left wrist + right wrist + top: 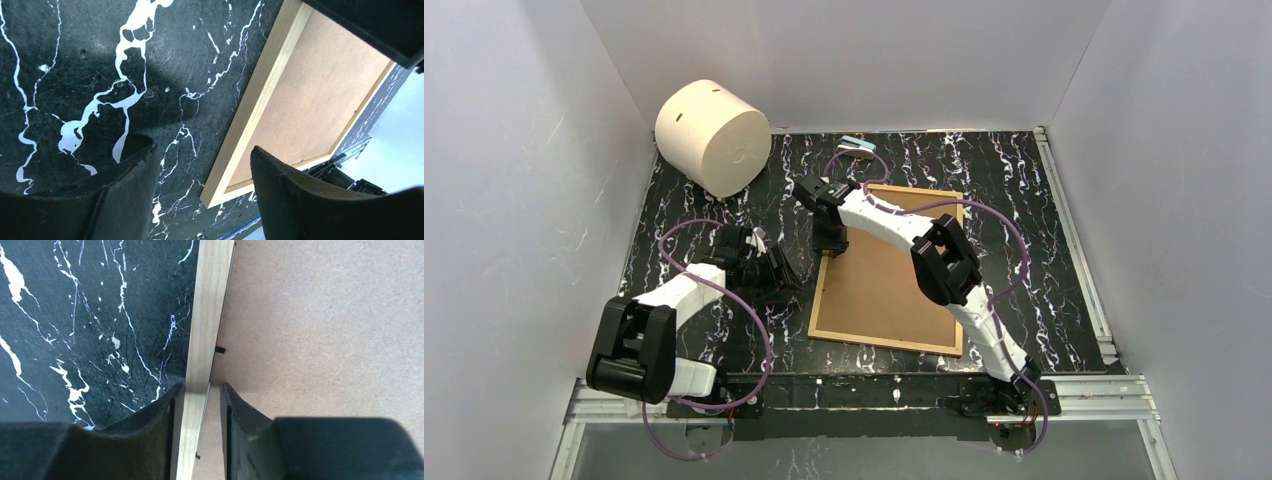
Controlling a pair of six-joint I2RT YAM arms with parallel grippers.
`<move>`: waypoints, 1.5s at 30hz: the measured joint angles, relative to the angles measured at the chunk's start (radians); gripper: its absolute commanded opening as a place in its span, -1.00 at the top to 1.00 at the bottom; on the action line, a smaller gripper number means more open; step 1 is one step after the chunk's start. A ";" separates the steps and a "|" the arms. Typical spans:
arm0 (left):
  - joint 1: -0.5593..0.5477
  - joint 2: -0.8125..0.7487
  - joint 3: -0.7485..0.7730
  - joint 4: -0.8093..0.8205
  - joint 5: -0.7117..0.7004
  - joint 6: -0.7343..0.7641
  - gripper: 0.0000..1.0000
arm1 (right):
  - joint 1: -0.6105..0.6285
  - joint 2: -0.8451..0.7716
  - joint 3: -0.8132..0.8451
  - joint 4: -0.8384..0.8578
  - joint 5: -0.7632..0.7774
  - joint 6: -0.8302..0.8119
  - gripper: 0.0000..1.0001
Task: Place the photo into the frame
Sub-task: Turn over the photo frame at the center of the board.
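Right wrist: downward-pointing right gripper (200,390) closes on the wooden rail of the frame (320,315); top view: left gripper (200,147) hovers alongside, agape, empty.

Reaches far forward with the right arm (884,225), elbow up high. Closes on the thin edge of the frame (205,315) with the right tool (202,387). Folds the left arm (679,290) short and low. Holds the left tool (202,155) wide open just above the surface (75,60).

Left hand (202,150) (fingers apart) hovers over marble table (75,65) beside frame (310,100).
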 measured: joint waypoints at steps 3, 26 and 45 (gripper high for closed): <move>0.003 0.000 -0.002 0.015 0.006 -0.003 -0.29 | 0.008 0.013 0.020 -0.011 0.014 0.002 0.33; 0.006 0.081 -0.018 0.168 0.207 -0.005 -0.61 | 0.010 0.114 0.219 -0.150 -0.018 0.004 0.97; 0.002 0.167 0.095 0.250 0.419 -0.089 0.47 | -0.001 -0.121 0.074 -0.031 -0.195 0.028 0.97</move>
